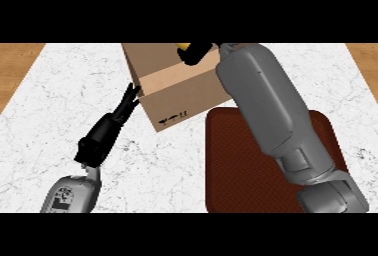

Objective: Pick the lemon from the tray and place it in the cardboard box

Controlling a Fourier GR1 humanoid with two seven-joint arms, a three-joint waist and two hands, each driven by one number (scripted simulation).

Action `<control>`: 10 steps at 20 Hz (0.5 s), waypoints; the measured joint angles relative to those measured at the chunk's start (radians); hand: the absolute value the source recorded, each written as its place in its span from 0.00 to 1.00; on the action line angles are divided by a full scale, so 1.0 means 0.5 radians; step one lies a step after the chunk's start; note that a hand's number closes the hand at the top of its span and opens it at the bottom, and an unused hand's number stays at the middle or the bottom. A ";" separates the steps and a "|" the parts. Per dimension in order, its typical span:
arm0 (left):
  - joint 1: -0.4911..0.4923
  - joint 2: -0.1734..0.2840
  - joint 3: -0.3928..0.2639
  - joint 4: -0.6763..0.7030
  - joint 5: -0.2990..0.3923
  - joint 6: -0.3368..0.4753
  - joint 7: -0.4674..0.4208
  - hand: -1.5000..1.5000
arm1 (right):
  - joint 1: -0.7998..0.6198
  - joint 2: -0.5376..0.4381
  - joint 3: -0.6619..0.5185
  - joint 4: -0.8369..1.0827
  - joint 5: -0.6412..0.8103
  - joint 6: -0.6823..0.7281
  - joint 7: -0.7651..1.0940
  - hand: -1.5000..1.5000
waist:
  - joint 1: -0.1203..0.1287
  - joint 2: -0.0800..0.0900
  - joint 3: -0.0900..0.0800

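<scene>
A cardboard box stands at the counter's far middle, turned at an angle. My right forearm stretches over the dark red tray to the box's far edge. There my right hand curls round the yellow lemon, of which only a small part shows, above the box's top. My left hand lies open at the box's left side, its straight fingertips against the box's left edge. The tray shows nothing on the part not hidden by my arm.
The white marble counter spreads left and right of the box and tray. Wooden strips show at the far left and far right corners.
</scene>
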 measured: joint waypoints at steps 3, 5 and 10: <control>-0.018 0.002 0.009 -0.001 0.013 -0.013 0.015 0.50 | -0.048 0.010 -0.043 0.217 -0.049 -0.053 -0.032 0.00 | 0.012 0.004 -0.001; -0.031 -0.005 0.001 0.011 0.018 -0.026 0.016 0.50 | -0.052 0.015 -0.065 0.334 -0.153 -0.068 -0.021 0.00 | 0.028 0.009 -0.001; -0.034 -0.011 -0.016 0.033 0.005 -0.037 -0.006 0.50 | -0.103 0.019 -0.117 0.629 -0.324 -0.082 -0.120 0.00 | 0.048 0.017 -0.001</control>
